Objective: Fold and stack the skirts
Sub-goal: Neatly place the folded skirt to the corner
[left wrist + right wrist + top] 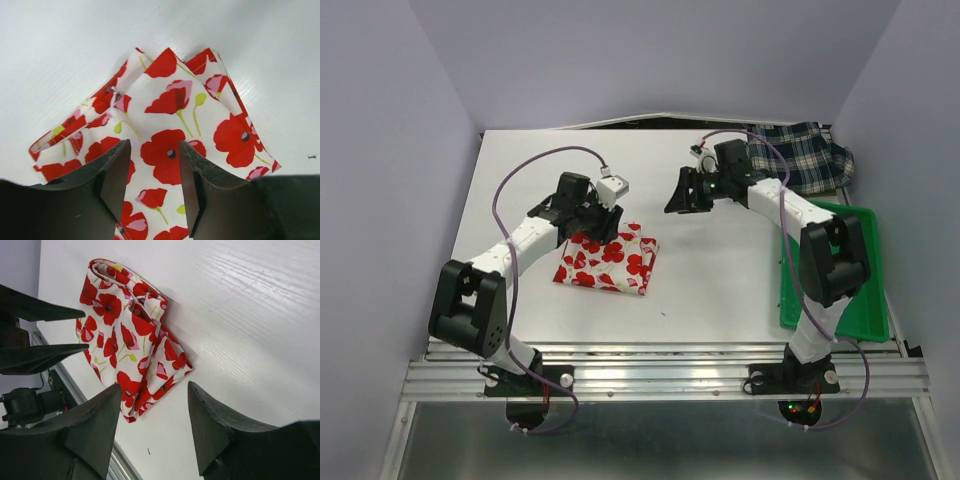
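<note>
Top view: the folded flower-print skirt (608, 262) lies left of centre, my left claw (603, 225) at its upper edge; the plaid skirt (800, 155) is at upper right. Left wrist: its fingers (112, 175) stand apart, gripping nothing, with the flower-print skirt filling mid-frame. Right wrist: my right claw (155, 386) is likewise parted and empty, the flower-print skirt at upper left.

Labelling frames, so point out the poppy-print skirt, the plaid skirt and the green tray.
poppy-print skirt (615, 262), overhead view, folded middle.
plaid skirt (810, 158), overhead view, exposed middle.
green tray (865, 322), overhead view, near-right corner.
</note>
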{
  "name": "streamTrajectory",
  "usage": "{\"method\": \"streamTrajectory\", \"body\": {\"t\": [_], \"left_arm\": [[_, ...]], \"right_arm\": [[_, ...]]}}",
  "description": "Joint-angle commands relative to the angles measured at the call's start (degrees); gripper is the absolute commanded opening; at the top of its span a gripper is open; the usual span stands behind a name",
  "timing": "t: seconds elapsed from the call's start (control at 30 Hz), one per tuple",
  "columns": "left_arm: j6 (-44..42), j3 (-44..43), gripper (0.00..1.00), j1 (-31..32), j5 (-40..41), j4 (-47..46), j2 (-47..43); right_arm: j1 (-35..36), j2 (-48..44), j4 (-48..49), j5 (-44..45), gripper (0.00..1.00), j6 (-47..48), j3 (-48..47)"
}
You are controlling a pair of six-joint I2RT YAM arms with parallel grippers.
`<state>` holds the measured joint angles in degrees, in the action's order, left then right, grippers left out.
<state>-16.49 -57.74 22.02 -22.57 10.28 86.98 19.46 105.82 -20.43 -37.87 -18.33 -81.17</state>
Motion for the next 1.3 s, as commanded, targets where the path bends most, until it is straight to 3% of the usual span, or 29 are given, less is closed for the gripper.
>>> {"method": "streamTrajectory", "body": {"t": [0.0,0.13,0.3,0.47,0.53,0.67,0.77,0.9,1.27], "left_arm": [[1.2,0.0,0.59,-3.1,3.4,-2.2,-3.9],[0.9,0.2,0.62,-8.0,0.9,-0.9,-6.1],[-2.0,-0.5,0.63,-13.8,-2.2,3.5,-4.1],[-3.9,-0.4,0.64,-17.4,-5.5,2.5,-1.0],[-4.3,-2.5,0.63,-19.2,-9.5,3.2,2.0],[-1.9,-8.2,0.6,-27.5,-31.9,7.1,9.6],[0.9,-7.9,0.77,-28.5,-39.3,6.8,15.1],[9.8,-4.0,0.83,-28.4,-40.6,-1.5,15.3],[14.7,-3.3,0.83,-27.9,-37.6,-6.2,20.1]], "right_arm": [[2.9,2.7,5.2,-2.9,0.6,-6.1,-1.6],[4.6,7.2,7.4,-2.4,0.61,-9.4,-3.4],[7.4,13.3,5.7,0.1,0.71,-8.9,-8.2],[8.7,17.0,4.3,-0.6,0.71,-9.6,-11.4],[9.3,18.9,4.3,-1.9,0.65,-10.1,-12.0],[9.3,19.8,4.3,-2.4,0.48,-9.8,-12.0],[9.3,19.7,4.4,-2.6,0.39,-9.6,-11.8],[9.3,20.4,3.5,-3.6,0.27,-8.3,-12.8],[9.3,20.3,1.5,-4.1,0.01,-5.5,-13.3]]}}
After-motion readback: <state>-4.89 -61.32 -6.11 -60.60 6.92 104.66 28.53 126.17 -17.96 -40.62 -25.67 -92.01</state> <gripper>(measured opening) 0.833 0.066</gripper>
